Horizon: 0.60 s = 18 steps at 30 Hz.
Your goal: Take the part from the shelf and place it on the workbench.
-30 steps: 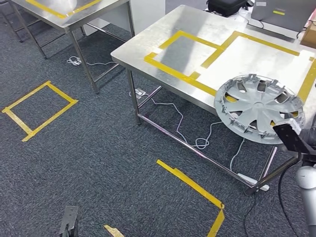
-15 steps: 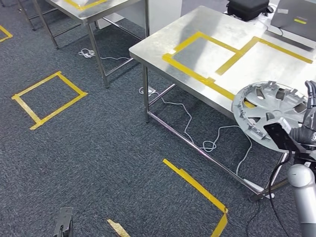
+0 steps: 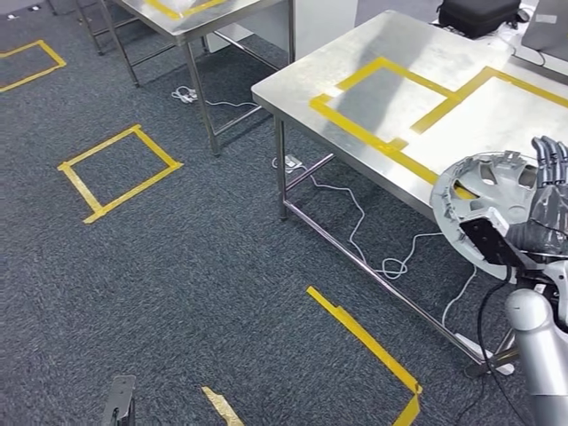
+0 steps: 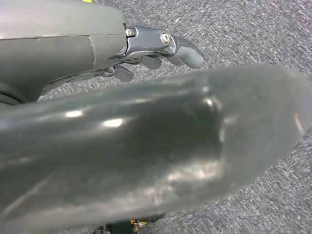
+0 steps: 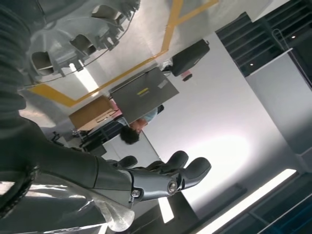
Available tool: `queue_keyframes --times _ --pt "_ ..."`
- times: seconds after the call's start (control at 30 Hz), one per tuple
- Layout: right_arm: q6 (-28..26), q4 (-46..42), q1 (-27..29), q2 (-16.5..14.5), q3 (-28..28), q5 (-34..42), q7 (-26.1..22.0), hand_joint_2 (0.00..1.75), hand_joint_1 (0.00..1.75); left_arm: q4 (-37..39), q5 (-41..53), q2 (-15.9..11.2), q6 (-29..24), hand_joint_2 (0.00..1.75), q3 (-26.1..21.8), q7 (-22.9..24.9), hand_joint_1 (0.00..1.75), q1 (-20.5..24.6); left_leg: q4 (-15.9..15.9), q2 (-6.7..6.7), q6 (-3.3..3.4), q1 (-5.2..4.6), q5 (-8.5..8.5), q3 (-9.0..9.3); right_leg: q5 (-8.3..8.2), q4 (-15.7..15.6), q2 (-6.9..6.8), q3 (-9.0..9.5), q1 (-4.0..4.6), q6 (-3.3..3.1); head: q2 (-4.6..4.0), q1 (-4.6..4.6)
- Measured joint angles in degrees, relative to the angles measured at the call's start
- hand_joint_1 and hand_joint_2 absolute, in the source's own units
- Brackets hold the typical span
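Having let go of the part (image 3: 484, 189), a silver wheel cover with spoke openings and clips around its rim, the right hand (image 3: 546, 209) sits at the far right of the head view. Its dark fingers (image 3: 550, 161) stand up against the cover's face on the side nearest the arm, and the palm lies in front of the rim there. The cover tilts slightly and hangs over the near edge of the steel surface (image 3: 375, 55), partly above the metal top and partly above the carpet (image 3: 201, 257); whether it touches the surface cannot be told. Yellow tape (image 3: 365, 133) marks out rectangles on the surface, and the cover overlaps one strip. In the right wrist view the cover's underside (image 5: 79, 41) shows close beside the ribbed wrist cover, with the fingers (image 5: 173, 170) stretched out away from it.

The left hand (image 4: 162, 46) hangs low over the carpet, its fingers loosely curled with nothing in them. A black bag (image 3: 479, 15) lies at the surface's far edge.
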<state>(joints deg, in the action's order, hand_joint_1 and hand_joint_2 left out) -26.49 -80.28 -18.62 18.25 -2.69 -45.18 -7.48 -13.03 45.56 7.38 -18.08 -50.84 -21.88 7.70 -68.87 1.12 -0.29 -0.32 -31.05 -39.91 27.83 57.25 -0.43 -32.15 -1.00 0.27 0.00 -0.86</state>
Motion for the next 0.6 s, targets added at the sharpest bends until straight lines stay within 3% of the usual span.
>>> queue_keyframes --times 0.07,0.1,0.17,0.23,0.27,0.33,0.4,0.47,0.53,0.57,0.6 --pt "0.0 -0.03 0.1 -0.01 0.05 0.0 0.0 1.75 0.0 0.0 0.01 0.02 0.0 0.0 0.0 0.0 0.0 -0.07 -5.59 -0.46 -0.24 0.19 -1.77 -2.48 0.08 0.04 -0.84 0.02 0.11 -0.1 0.0 0.0" --pt "0.0 -0.03 0.13 -0.02 0.09 0.0 0.0 1.75 0.0 0.0 0.01 0.01 0.0 0.0 0.0 0.0 0.0 -0.12 -5.43 -0.54 -0.24 0.22 -1.06 -2.32 0.1 0.06 -1.23 0.05 0.14 -0.09 0.0 -0.01" --pt "0.0 -0.11 0.14 -0.02 0.19 0.0 0.0 1.75 0.0 0.0 0.01 -0.02 0.0 0.0 0.0 0.0 0.0 -0.13 0.93 -1.23 0.09 0.17 2.64 0.98 0.22 0.08 -1.98 0.23 0.2 0.03 0.0 -0.01" --pt "0.0 -0.29 0.07 -0.02 0.25 0.01 0.01 1.75 0.0 0.0 0.02 -0.03 -0.01 0.0 0.0 0.0 0.0 0.01 8.01 -2.75 0.62 -0.2 5.02 4.5 0.43 0.19 -2.62 0.31 0.49 0.39 0.0 0.01" --pt "0.01 -0.39 0.02 -0.03 0.28 0.01 0.03 1.75 0.0 0.0 0.04 -0.03 -0.01 0.0 0.0 0.01 0.0 0.08 9.75 -3.24 0.88 -0.38 5.28 5.25 0.5 0.22 -2.96 0.27 0.64 0.6 0.0 0.02" --pt "0.02 -0.48 -0.16 -0.04 0.38 0.02 0.05 1.75 0.0 0.0 0.07 -0.01 -0.02 0.0 0.0 0.02 0.0 0.13 10.41 -2.85 1.42 -0.5 5.18 5.22 0.53 0.13 -3.7 0.28 0.76 1.11 0.0 0.04" --pt "0.04 -0.51 -0.49 -0.04 0.54 0.01 0.03 1.75 0.0 0.0 0.1 0.07 -0.03 0.0 0.0 0.04 0.0 0.13 10.81 -2.12 2.13 -0.3 5.49 5.25 1.41 0.84 -3.07 -0.15 0.6 1.71 0.0 0.08" --pt "0.11 -0.48 -1.07 -0.04 0.69 -0.02 0.02 1.75 0.0 0.0 0.16 0.13 -0.07 0.0 0.0 0.09 0.0 0.3 11.08 -1.46 2.68 -0.06 5.77 5.3 4.21 5.46 -1.12 -2.4 0.39 2.11 0.0 0.21" --pt "0.28 -0.34 -1.45 -0.04 0.85 -0.07 0.01 1.75 0.0 0.0 0.22 0.18 -0.09 0.0 0.0 0.2 0.0 0.45 11.04 -0.64 2.83 -0.07 5.81 5.25 7.32 13.23 -0.04 -6.14 0.33 2.29 0.0 0.27" --pt "0.35 -0.24 -1.51 -0.04 0.93 -0.1 0.01 1.75 0.0 0.0 0.25 0.24 -0.09 0.0 0.0 0.26 0.0 0.44 11.01 -0.19 2.83 -0.09 5.82 5.26 7.79 15.82 0.12 -7.54 0.33 2.35 0.0 0.26" --pt "0.4 -0.15 -1.58 -0.04 1.02 -0.14 0.0 1.75 0.0 0.0 0.28 0.31 -0.09 0.0 0.0 0.32 0.0 0.43 10.97 0.29 2.83 -0.08 5.82 5.28 7.17 16.41 0.2 -8.06 0.33 2.38 0.0 0.28"
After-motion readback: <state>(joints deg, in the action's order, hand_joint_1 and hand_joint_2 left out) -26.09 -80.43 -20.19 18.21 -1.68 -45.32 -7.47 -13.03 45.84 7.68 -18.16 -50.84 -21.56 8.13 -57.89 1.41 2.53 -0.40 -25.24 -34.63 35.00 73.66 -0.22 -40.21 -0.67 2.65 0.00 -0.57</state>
